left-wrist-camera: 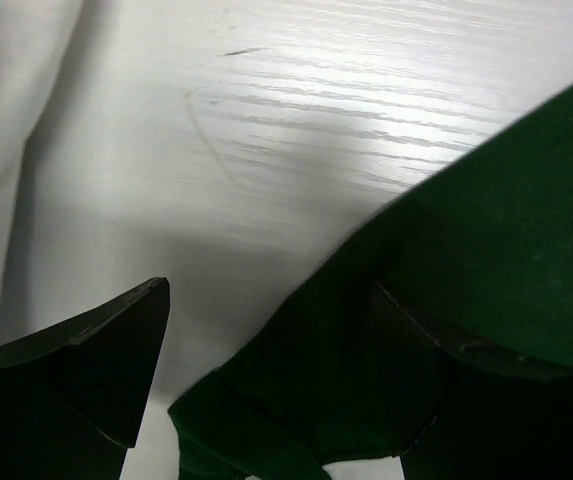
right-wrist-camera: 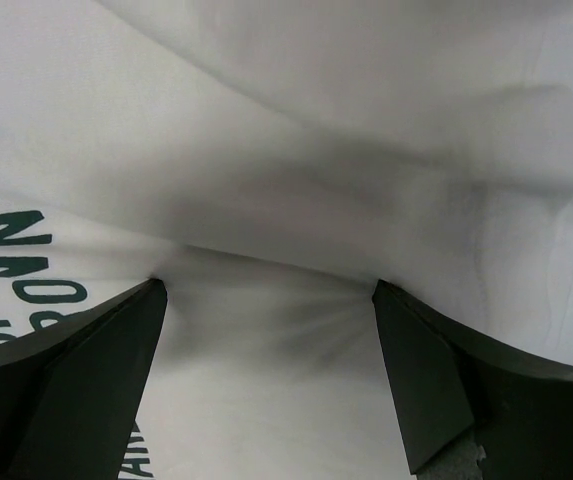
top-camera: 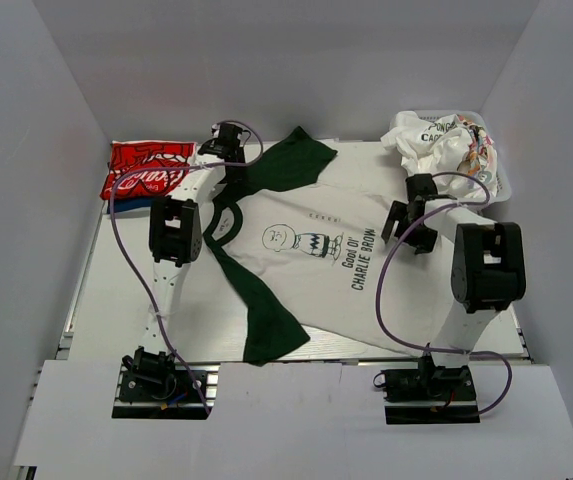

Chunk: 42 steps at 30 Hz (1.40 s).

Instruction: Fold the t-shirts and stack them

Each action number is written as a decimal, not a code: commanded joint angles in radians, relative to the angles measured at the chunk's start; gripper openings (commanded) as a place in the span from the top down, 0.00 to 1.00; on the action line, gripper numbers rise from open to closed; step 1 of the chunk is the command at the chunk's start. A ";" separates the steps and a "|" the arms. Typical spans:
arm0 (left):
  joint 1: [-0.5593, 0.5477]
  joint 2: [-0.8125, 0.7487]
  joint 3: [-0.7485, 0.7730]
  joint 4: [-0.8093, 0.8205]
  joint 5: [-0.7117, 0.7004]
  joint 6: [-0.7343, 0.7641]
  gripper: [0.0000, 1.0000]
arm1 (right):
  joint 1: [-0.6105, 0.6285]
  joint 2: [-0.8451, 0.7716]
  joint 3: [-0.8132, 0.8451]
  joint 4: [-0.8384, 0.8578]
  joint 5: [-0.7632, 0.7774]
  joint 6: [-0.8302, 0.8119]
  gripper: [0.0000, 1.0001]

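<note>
Spread black fingers (left-wrist-camera: 86, 380) of the left gripper (left-wrist-camera: 266, 290) fill the bottom of the left wrist view, jaws wide apart and clamping nothing. One finger sits on or just over the dark green sleeve (left-wrist-camera: 506, 200) of the Charlie Brown t-shirt (top-camera: 316, 260). The other stands over bare white counter (left-wrist-camera: 316, 100), and the sleeve's edge lies between them. That sleeve reaches toward the far edge of the counter, left of the middle.

The right gripper (right-wrist-camera: 266, 285) is just as wide open. Both its fingers are set on the shirt's off-white body toward the right edge of the counter, with a soft ridge of cloth running just beyond the tips.

The shirt itself lies spread out, print up, across the counter's middle. At the far right corner a white basket (top-camera: 503, 180) holds crumpled printed t-shirts (top-camera: 436, 140). At the far left corner lies a folded red Coca-Cola t-shirt (top-camera: 146, 165).
</note>
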 commanded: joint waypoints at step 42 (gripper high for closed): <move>-0.804 -0.832 -1.061 -0.017 0.463 -0.326 0.01 | 0.229 -0.325 -0.371 0.205 0.016 0.141 0.10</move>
